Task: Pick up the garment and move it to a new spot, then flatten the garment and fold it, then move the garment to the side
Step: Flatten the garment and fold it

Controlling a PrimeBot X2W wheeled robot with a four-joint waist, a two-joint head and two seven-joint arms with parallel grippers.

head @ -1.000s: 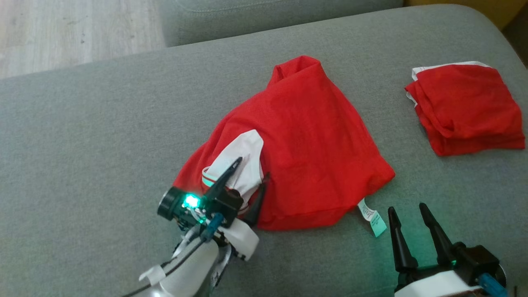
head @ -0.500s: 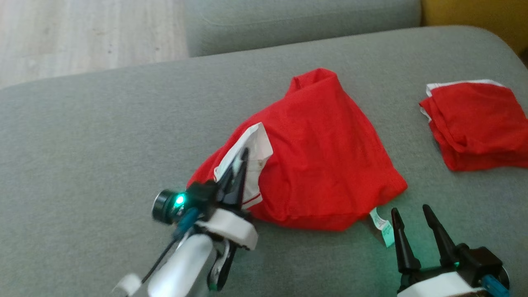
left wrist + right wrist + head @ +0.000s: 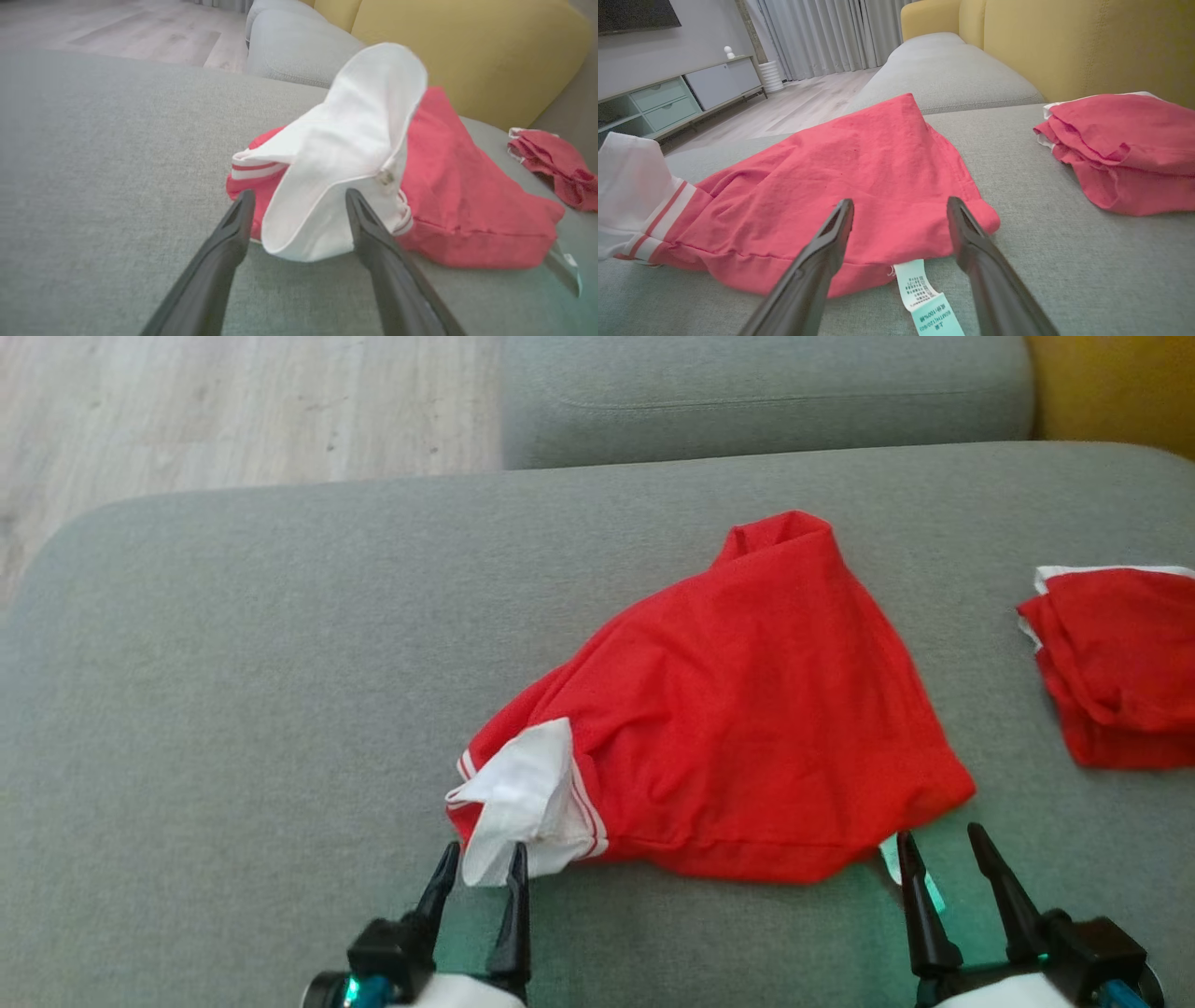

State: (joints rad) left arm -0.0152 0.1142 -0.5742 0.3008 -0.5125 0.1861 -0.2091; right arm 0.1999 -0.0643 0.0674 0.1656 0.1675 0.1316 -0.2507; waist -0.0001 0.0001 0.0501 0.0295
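We find the red garment [image 3: 756,709] lying on the sofa cushion [image 3: 233,709], long axis from 7 to 1 o'clock, its white flap [image 3: 523,793] at 8 o'clock between the spread, empty fingers of our left gripper [image 3: 485,849], while our right gripper [image 3: 938,835] waits released beside the label [image 3: 924,298].

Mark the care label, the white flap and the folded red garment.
care label [image 3: 927,298], right wrist view, printed middle.
white flap [image 3: 345,163], left wrist view, broad middle.
folded red garment [image 3: 1120,653], head view, top layer.

Living room; grey sofa [image 3: 1064,261], curtains [image 3: 822,32], media cabinet [image 3: 668,100]
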